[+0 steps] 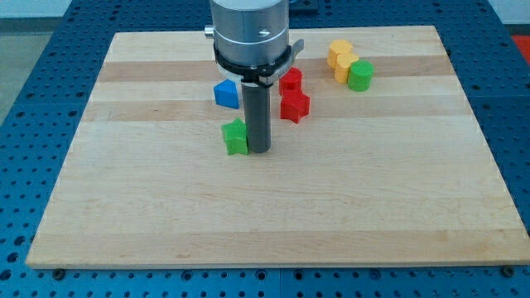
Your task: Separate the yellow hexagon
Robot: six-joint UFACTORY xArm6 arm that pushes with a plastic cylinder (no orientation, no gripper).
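The yellow hexagon (338, 52) sits near the view's top right, touching a second yellow block (345, 69) just below it. A green round block (361, 75) touches that second yellow block on its right. My tip (259, 150) rests on the board near the middle, right beside a green star-like block (236, 137) on its left. The tip is far to the lower left of the yellow hexagon.
A blue block (225, 93) lies up and left of the tip. Two red blocks (291, 81) (295, 106) stand just right of the rod. The wooden board (273, 215) has edges on all sides, with a blue perforated table around it.
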